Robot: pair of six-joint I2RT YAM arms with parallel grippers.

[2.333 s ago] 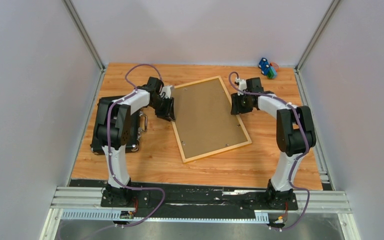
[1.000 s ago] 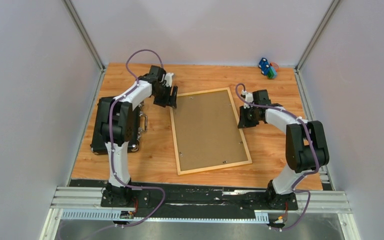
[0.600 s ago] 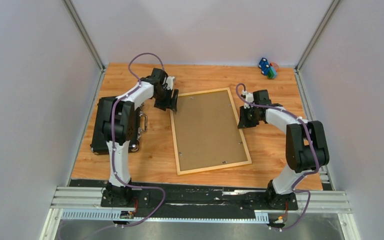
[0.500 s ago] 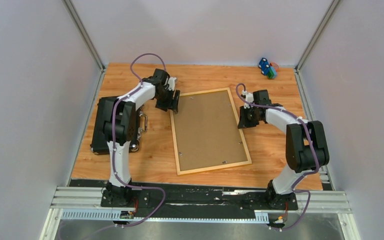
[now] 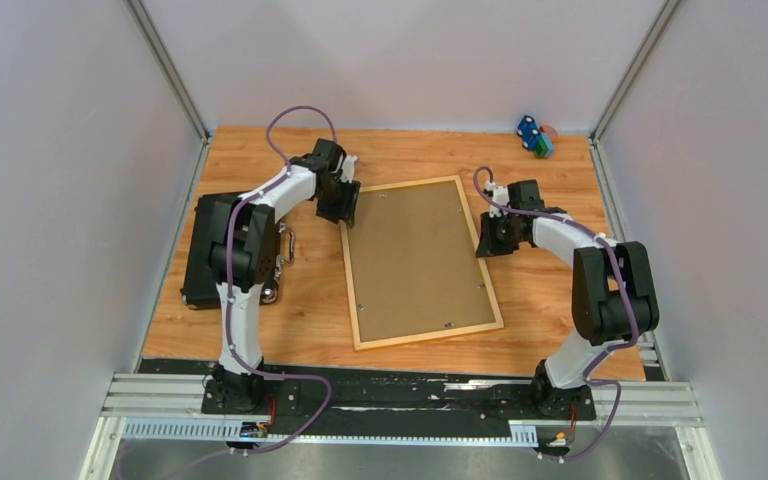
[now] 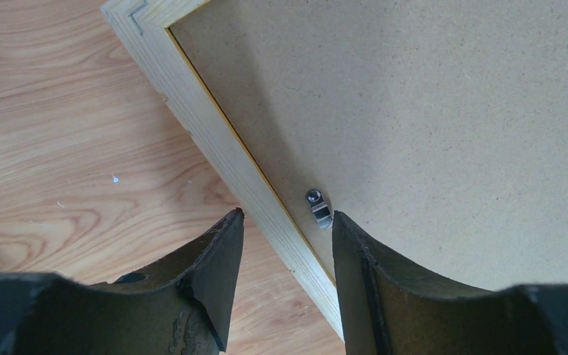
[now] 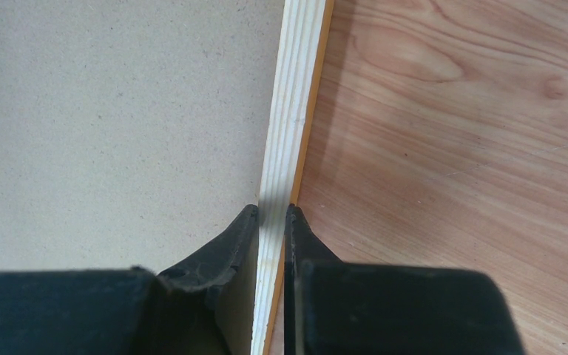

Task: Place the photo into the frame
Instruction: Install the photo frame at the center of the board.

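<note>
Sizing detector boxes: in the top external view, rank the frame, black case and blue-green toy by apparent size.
1. frame, largest.
2. black case, partly hidden, still clearly smaller.
3. blue-green toy, smallest by far.

Soft, even light from above keeps the counter (image 5: 310,310) bright, with faint, diffuse shadows under the 2 arms (image 5: 265,200) and a pale violet cast on the walls (image 5: 60,200). In the right wrist view the frame (image 7: 285,111) throws a soft shadow onto the wood at its right. The wrist views hold wood grain crisp, while the dark gripper fingers (image 6: 218,281) nearest the lens look slightly soft.
</note>
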